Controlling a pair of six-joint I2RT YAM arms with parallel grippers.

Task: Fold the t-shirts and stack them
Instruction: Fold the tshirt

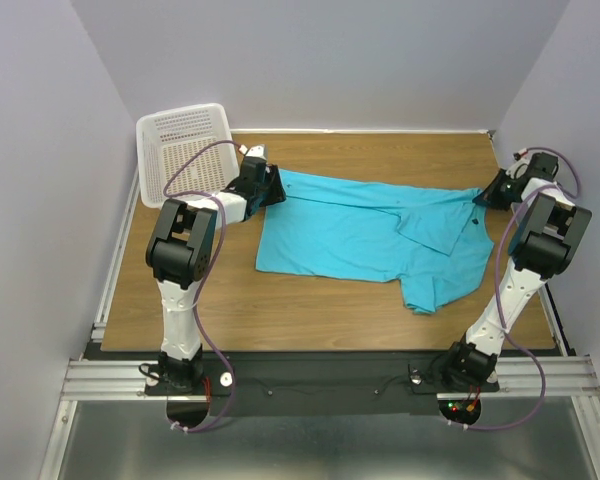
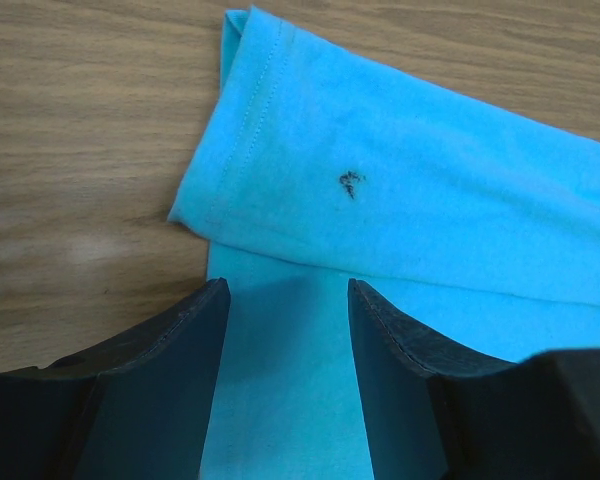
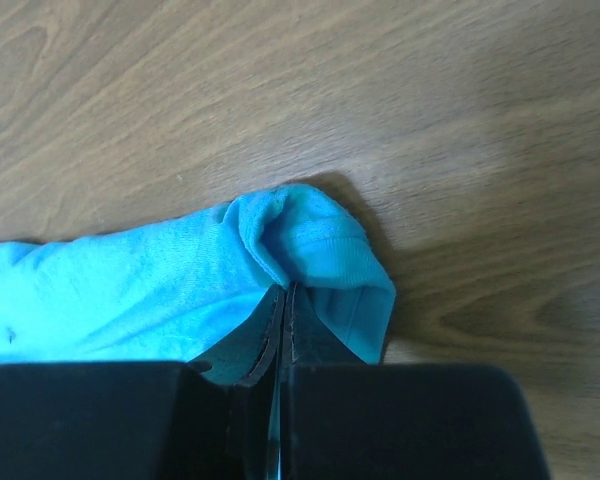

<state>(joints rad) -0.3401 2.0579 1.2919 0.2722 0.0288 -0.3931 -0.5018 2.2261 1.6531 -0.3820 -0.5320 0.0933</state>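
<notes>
The turquoise t-shirt (image 1: pixel 360 235) lies spread across the middle of the wooden table, partly folded over on itself, with its collar part toward the right. My left gripper (image 1: pixel 276 190) is at the shirt's far left edge. In the left wrist view it (image 2: pixel 288 285) is open, its jaws low over flat cloth (image 2: pixel 410 190), with a hemmed folded edge and a small dark mark (image 2: pixel 350 182) just ahead. My right gripper (image 1: pixel 483 197) is at the shirt's far right end. In the right wrist view it (image 3: pixel 283 290) is shut on a bunched ribbed edge of the shirt (image 3: pixel 310 235).
A white slotted plastic basket (image 1: pixel 185 145) stands at the back left corner, right behind the left arm. Grey walls close in both sides and the back. Bare wooden tabletop (image 1: pixel 230 300) shows in front of the shirt.
</notes>
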